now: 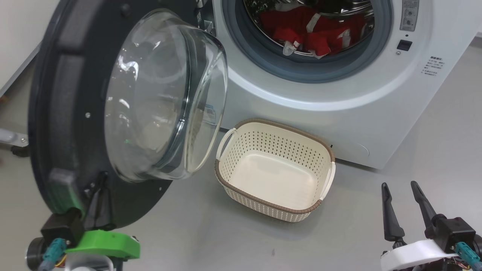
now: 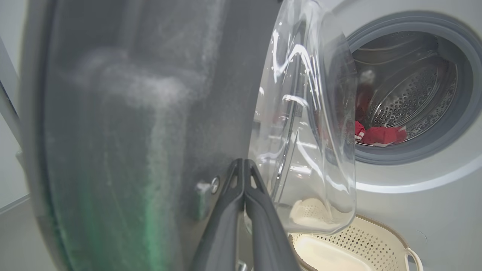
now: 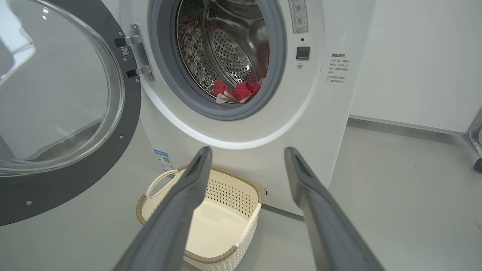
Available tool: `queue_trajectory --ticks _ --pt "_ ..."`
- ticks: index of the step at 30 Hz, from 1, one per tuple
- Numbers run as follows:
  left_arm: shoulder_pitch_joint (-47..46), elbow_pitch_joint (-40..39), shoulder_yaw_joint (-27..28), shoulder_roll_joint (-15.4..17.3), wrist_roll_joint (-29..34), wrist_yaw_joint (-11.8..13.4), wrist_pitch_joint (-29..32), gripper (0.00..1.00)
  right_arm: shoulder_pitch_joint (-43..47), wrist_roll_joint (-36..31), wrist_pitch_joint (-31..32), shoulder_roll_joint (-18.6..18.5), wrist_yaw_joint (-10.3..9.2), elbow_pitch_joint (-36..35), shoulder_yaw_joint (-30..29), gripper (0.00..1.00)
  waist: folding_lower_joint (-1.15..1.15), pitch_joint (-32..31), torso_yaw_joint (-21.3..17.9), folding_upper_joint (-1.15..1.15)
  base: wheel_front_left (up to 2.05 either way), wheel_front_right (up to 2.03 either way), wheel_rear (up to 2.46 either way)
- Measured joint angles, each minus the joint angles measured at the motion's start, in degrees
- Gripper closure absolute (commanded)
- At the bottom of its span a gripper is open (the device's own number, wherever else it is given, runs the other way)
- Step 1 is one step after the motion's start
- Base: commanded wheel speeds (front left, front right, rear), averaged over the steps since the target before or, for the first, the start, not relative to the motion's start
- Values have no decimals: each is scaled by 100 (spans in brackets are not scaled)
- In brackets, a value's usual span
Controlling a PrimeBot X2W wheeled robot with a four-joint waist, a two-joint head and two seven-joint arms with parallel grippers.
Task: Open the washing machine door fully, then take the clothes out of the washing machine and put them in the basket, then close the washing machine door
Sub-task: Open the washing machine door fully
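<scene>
Two grippers sit low in the head view. The left gripper [image 1: 101, 180] has its long dark fingers [image 2: 226, 218] pressed flat together, no gap, nothing pinched between them. The tips lie against the matte inner face of the large round black-rimmed washing machine door [image 1: 56, 113], near its lower edge and just beside a small metal screw [image 2: 214, 184]. Cannot tell whether they press or merely touch. The right gripper [image 1: 399, 185] has its fingers spread wide, holds nothing, and hangs over the smooth grey floor [image 1: 226, 233], well apart from everything.

The door stands upright, swung out on metal hinges [image 3: 137, 52] at the left of the opening. Its bulging clear glass bowl-shaped window [image 1: 162, 98] is glossy, streaked with reflections, and swells toward the robot's right.

The small cream plastic rectangular basket [image 1: 278, 126] has perforated sides, a brown woven-look rim and a loop handle [image 1: 225, 141] at each short end. It sits mouth up on the floor, just before the machine's front and below the opening. Its long axis runs roughly along that front, slightly skewed.

Beyond it is the big white front-loading washing machine [image 1: 339, 113], with a grey rubber gasket [image 1: 320, 71] ringing a perforated steel drum [image 3: 233, 49]. The bright red fabric clothes [image 1: 312, 30], with white patches, lie crumpled in a heap at the drum's bottom, behind the gasket lip.
</scene>
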Motion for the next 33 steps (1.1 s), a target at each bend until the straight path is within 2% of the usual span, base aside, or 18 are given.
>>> queue_trajectory --ticks 15,28,33 --pt "-321 604 1180 10 -94 0 -69 100 -121 -49 0 1 63 23 26 0 0 115 -263 0 0 0 0" --pt "-703 1249 1894 185 -97 1 -92 100 -141 -75 0 3 118 59 -2 0 0 139 -418 0 0 0 0" --pt "-771 1366 1979 214 -97 23 -99 100 -146 -83 0 4 119 64 -8 0 0 134 -450 0 0 0 0"
